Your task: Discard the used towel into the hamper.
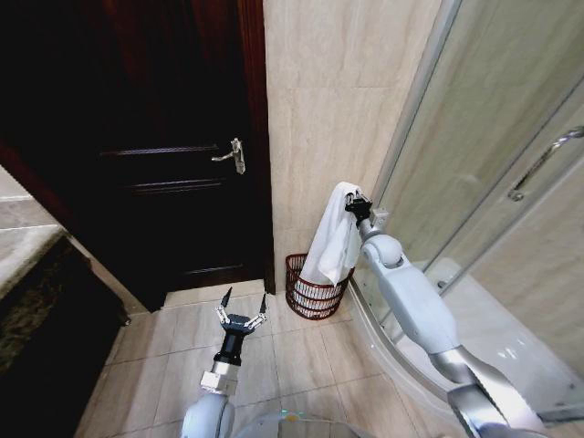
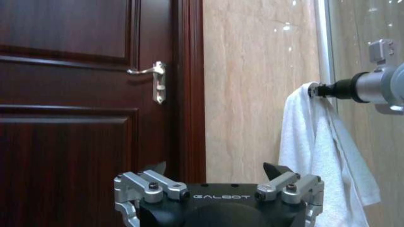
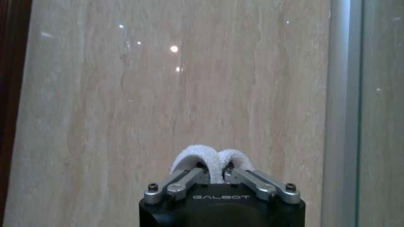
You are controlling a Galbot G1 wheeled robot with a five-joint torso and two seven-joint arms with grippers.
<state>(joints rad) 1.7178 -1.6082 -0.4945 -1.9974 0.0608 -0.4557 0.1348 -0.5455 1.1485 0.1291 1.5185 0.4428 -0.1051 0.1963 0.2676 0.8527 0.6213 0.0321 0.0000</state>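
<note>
Tiled bathroom: my right gripper (image 1: 352, 206) pinches the limp, light towel (image 1: 334, 239) by its top fold above the hamper (image 1: 313, 294), left gripper (image 1: 243, 305) spread idle.

Bright, even light on the beige wall tiles (image 3: 158, 94), with small specular glints near the top; deep shadow over the dark door (image 1: 155, 137); wide-angle bending of straight lines in the head view; no motion blur
</note>
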